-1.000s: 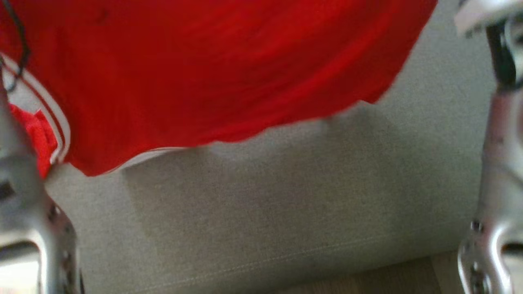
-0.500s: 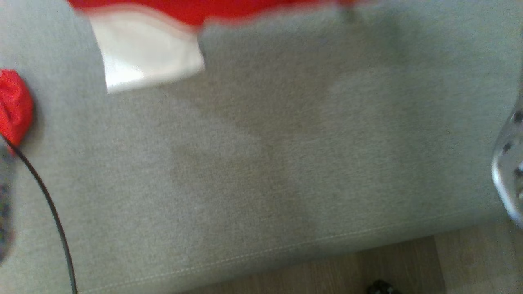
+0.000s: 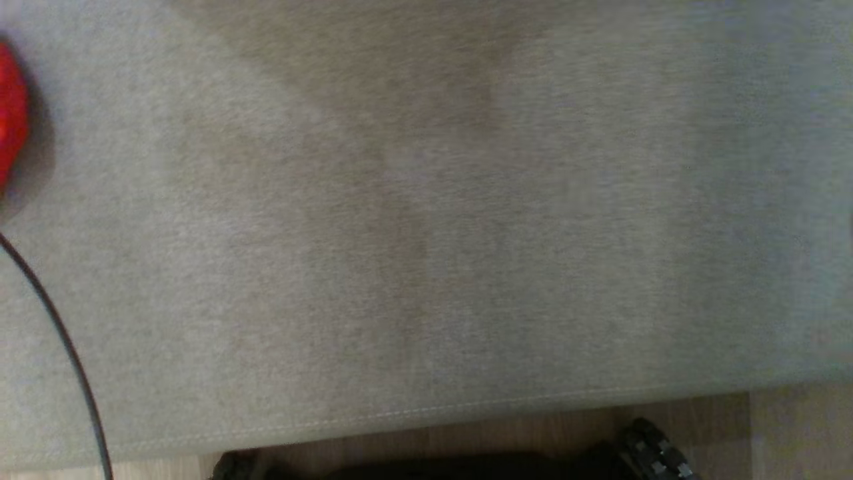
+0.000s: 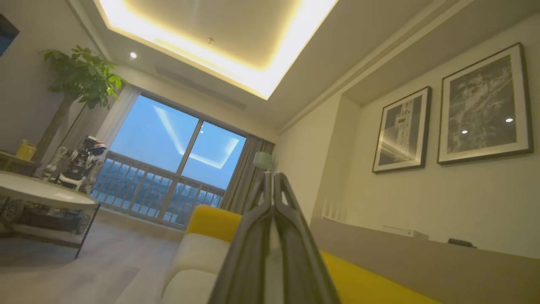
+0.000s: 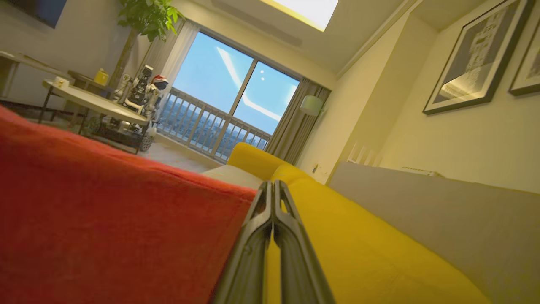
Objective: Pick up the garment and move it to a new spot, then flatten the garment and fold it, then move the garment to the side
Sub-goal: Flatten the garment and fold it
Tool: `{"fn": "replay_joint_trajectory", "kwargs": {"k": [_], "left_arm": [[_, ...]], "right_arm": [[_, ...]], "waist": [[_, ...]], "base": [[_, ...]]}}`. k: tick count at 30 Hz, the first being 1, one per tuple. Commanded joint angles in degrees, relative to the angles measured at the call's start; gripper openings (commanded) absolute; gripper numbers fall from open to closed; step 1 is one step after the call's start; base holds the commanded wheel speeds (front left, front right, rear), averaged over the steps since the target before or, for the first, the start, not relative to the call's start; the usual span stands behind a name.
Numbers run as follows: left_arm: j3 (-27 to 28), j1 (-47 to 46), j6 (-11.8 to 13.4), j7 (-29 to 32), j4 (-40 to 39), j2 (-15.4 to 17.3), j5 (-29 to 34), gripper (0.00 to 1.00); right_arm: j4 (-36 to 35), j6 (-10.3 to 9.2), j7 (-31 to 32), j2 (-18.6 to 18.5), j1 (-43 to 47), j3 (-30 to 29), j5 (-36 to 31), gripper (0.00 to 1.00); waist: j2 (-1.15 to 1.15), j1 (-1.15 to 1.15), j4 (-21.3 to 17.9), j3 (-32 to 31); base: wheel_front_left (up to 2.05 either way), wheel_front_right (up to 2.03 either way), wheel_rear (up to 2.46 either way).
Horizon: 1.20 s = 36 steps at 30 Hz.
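Shut tight, finger to finger: left gripper [image 4: 273, 175], pointing up into the room. Cannot tell if any cloth sits between. Shut tight as well: right gripper [image 5: 273, 183]. Seems to nip the top edge of the red garment [image 5: 105, 219], spread over the lower left of the right wrist view and running right up to the fingers. Hard to be sure of the pinch. Past the fingers, a yellow cushion [image 5: 358, 236]. In the head view, a red lump [image 3: 10, 113] at the far left edge, likely another garment, near a thin black cable [image 3: 60, 333] crossing the grey sofa seat [image 3: 466, 233].

Looks soft, thin and light. Likely flops, sags and bunches up, with no shape of its own. Not easy to break, not very slippery. Best to take hold at two corners of one edge, well apart, one in each gripper, so as to let the rest hang flat. Better not to grab the middle, or else a crumpled ball.
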Motion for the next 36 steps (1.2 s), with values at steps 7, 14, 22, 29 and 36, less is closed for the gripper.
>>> {"fn": "replay_joint_trajectory", "kwargs": {"k": [7,14,22,29,36], "left_arm": [[-7.0,21.5,-0.4,0.0,-4.0,3.0,-12.5,0.00],[-9.1,42.4,-0.4,2.2,-9.1,6.2,-23.0,0.00],[-6.4,65.3,3.3,2.8,-21.2,7.7,-28.2,0.00],[-6.4,84.6,9.6,4.7,-32.5,7.2,-30.5,0.00],[-5.4,99.1,14.7,3.7,-41.7,4.9,-32.5,0.00]], "right_arm": [[2.8,-0.02,0.0,0.7,11.2,-4.2,0.6,0.00],[10.2,-0.02,0.8,0.9,22.6,-6.4,4.2,0.00],[11.3,-0.02,3.1,1.0,35.4,0.1,14.4,0.00],[2.3,-0.02,9.1,0.9,50.4,2.0,17.9,0.00],[-15.5,-0.02,17.7,0.3,68.5,1.6,22.0,0.00]], "waist": [[0.00,-0.02,3.6,-2.2],[0.00,-0.02,2.7,-10.1],[0.00,-0.02,0.7,-17.3],[0.00,-0.02,0.9,-21.6],[0.00,-0.02,1.1,-23.5]], "base": [[0.00,0.00,0.00],[0.00,0.00,0.00],[0.00,0.00,0.00],[0.00,0.00,0.00],[0.00,0.00,0.00]]}}
